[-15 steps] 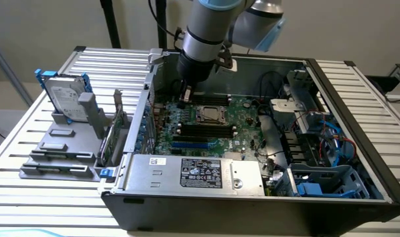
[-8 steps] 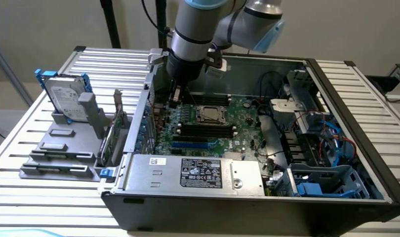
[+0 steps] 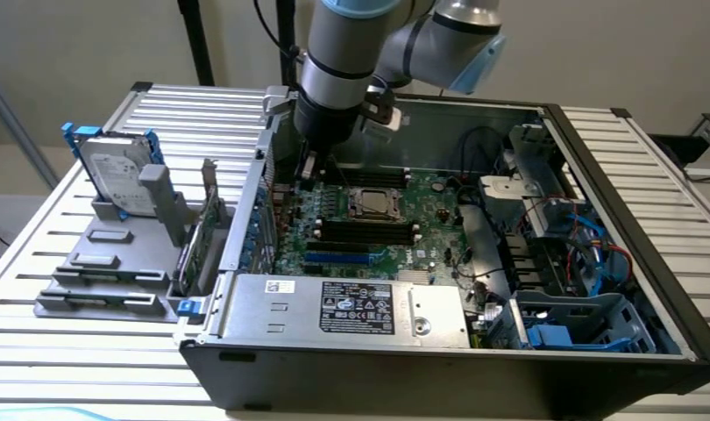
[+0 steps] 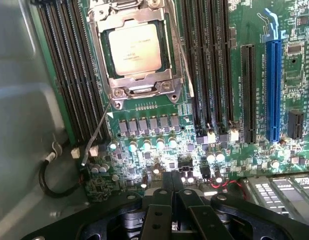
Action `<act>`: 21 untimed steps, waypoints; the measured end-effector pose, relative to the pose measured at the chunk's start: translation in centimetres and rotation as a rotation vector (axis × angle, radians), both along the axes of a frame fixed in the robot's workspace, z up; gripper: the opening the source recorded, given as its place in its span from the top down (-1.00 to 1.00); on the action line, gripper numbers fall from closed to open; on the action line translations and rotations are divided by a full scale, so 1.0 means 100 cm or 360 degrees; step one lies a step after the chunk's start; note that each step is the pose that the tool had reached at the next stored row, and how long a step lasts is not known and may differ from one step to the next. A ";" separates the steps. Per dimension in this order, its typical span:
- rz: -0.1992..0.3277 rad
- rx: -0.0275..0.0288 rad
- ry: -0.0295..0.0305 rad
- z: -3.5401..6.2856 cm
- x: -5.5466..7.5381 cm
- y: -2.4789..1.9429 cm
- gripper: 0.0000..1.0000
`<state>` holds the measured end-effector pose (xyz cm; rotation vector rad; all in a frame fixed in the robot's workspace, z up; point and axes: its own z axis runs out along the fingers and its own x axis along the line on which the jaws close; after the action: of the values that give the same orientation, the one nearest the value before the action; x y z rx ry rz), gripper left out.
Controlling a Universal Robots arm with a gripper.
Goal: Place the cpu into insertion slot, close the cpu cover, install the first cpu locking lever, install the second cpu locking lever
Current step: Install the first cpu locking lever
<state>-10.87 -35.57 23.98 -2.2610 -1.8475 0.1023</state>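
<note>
The cpu lies silvery face up in the insertion slot in the middle of the green motherboard. The cpu cover, a thin metal frame, is folded down around the chip. One thin wire lever sticks out slantwise from a corner of the socket, unlatched. A second lever runs along the opposite side of the socket. My gripper hovers over the board beside the socket, fingers pressed together and holding nothing. In the exterior view the gripper hangs inside the case, toward that view's left of the socket.
Long black memory slots flank the socket, and a blue expansion slot lies beyond. The case's metal wall is close by. A power supply sits at the front, with cables on the exterior view's right. A hard drive stands outside the case.
</note>
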 end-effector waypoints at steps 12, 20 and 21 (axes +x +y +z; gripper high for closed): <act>-0.0280 0.00162 0.00009 0.0000 0.000 0.0000 0.79; -0.0414 0.00842 0.00069 0.0000 0.000 0.0000 0.79; -0.0429 0.00995 0.00085 0.0000 0.000 0.0000 0.79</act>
<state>-10.91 -35.58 23.97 -2.4360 -1.5034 0.0064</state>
